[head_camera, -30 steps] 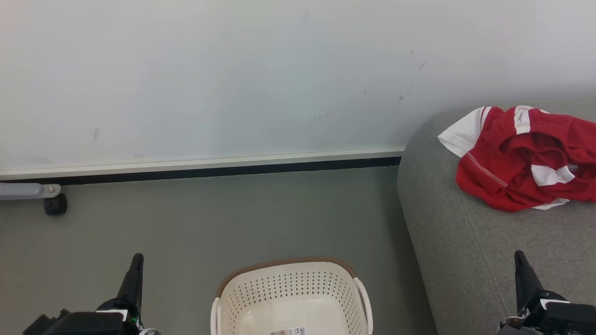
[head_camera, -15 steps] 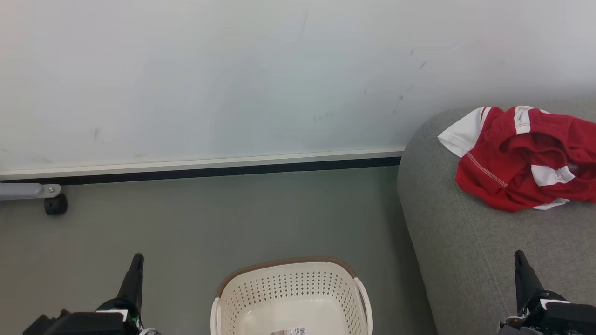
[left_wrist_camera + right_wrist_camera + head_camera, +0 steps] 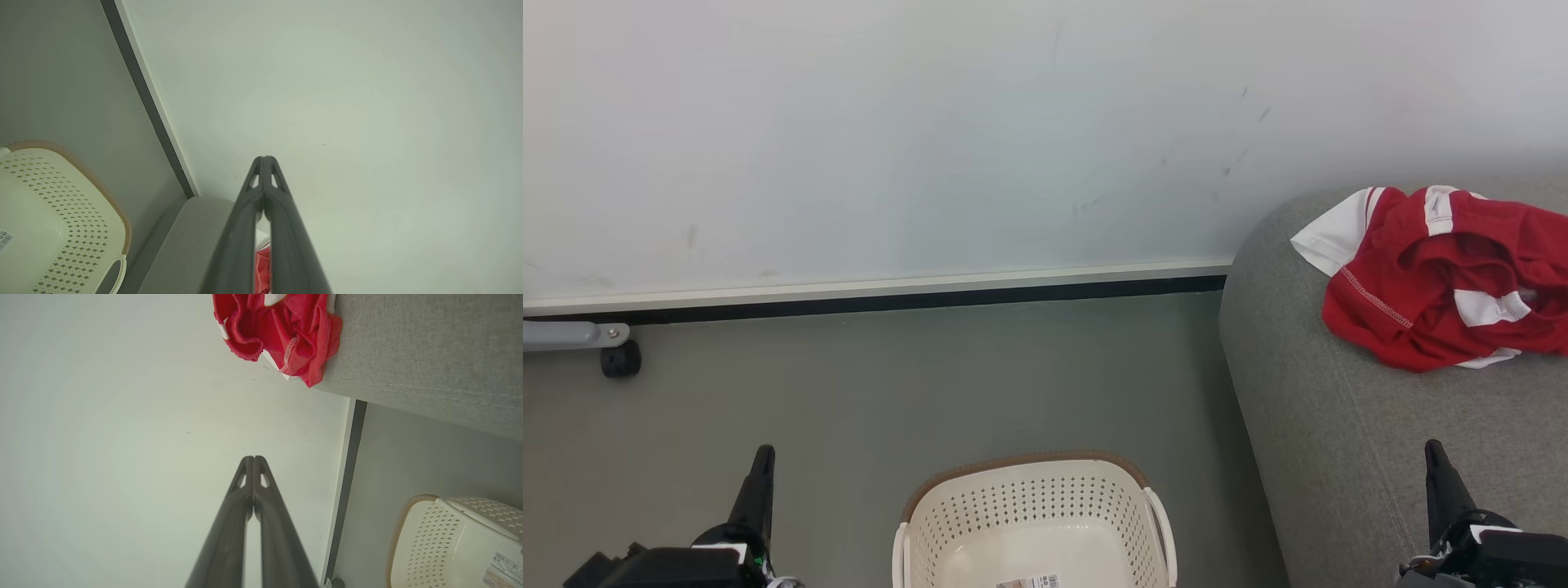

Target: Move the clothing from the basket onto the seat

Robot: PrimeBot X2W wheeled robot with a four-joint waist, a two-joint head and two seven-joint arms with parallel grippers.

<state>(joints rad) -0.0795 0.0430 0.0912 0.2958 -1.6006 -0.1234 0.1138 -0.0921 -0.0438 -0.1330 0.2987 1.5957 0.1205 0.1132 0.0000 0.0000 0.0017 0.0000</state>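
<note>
The red clothing (image 3: 1445, 273) with white panels lies crumpled on the grey seat (image 3: 1339, 441) at the right, near its back edge; it also shows as clothing (image 3: 282, 335) on the seat (image 3: 429, 355) and as a red sliver of clothing (image 3: 262, 269). The cream basket (image 3: 1033, 523) with a brown rim stands on the floor at bottom centre, nothing inside but a label. My left gripper (image 3: 763, 454) is shut and holds nothing, left of the basket. My right gripper (image 3: 1433, 449) is shut and holds nothing, over the seat's front part.
A white wall with a dark baseboard (image 3: 890, 298) runs across the back. A grey leg with a black castor (image 3: 619, 359) stands at the far left on the grey floor (image 3: 931, 384). The basket (image 3: 49, 220) (image 3: 449, 543) stands close to the seat's side.
</note>
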